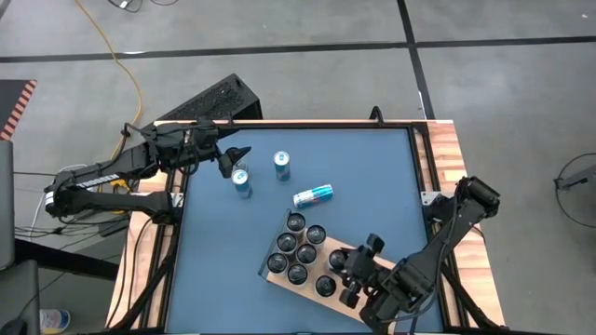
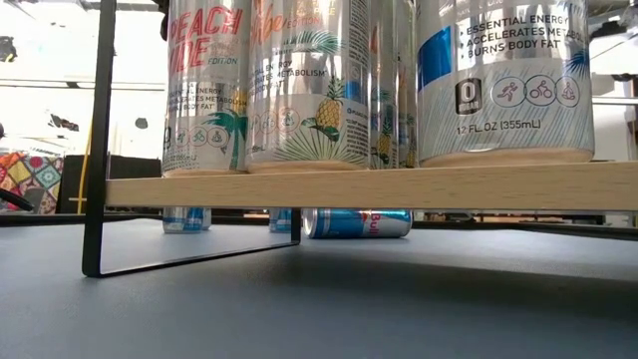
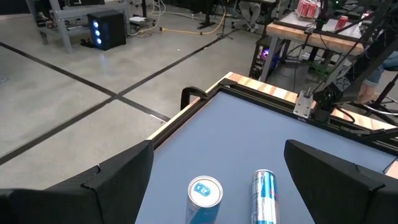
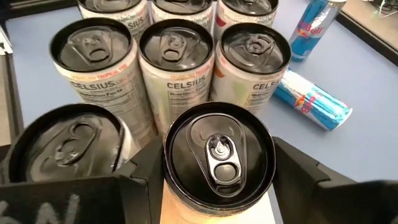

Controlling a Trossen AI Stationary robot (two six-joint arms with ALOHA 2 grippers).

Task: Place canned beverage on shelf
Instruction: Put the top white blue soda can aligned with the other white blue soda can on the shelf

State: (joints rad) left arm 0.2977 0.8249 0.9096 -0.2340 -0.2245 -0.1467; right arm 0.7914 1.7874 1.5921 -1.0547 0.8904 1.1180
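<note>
The shelf [image 1: 279, 276] is a light-wood board on a black frame [image 2: 93, 199], standing near the table's near right. Several silver cans [image 1: 296, 223] stand on it. My right gripper [image 4: 217, 186] is open at the shelf's right end, one finger on each side of a black-topped can [image 4: 219, 155] that stands on the board; thin strips of wood show between the fingers and the can. My left gripper [image 1: 233, 158] is open and empty at the far left, above the table. Two blue cans [image 1: 241, 181] [image 1: 281, 165] stand near it, and a third [image 1: 313, 195] lies on its side.
The blue table has wooden strips along its left [image 1: 154, 233] and right [image 1: 447, 158] sides. A black box [image 1: 219, 100] sits beyond the far left corner. In the low view the blue cans [image 2: 359, 222] show under the shelf board [image 2: 399, 186].
</note>
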